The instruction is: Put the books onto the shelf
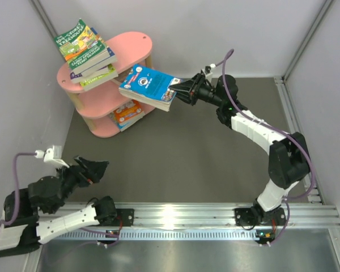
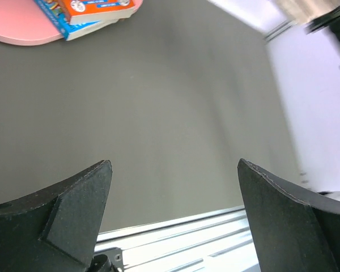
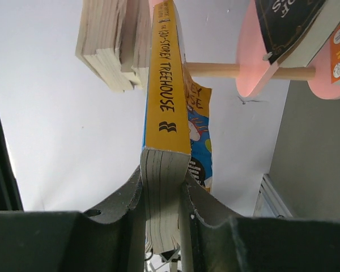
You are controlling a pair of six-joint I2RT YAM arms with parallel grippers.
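A blue-covered book (image 1: 148, 86) with a yellow spine (image 3: 166, 96) hangs in the air just right of the pink shelf (image 1: 137, 48), at the height of its top board. My right gripper (image 1: 177, 90) is shut on the book's near corner, and both pads press its covers. A stack of three books (image 1: 88, 55) lies skewed on the shelf's top board. Orange and blue books (image 1: 127, 114) rest on the lowest board. My left gripper (image 1: 96, 170) hovers open and empty high over the grey table, far from the shelf.
White walls close in at the left and back. An aluminium rail (image 1: 215, 215) runs along the near edge. The shelf's wooden post (image 3: 215, 69) and a dark-covered book (image 3: 289, 25) sit close to the held book in the right wrist view.
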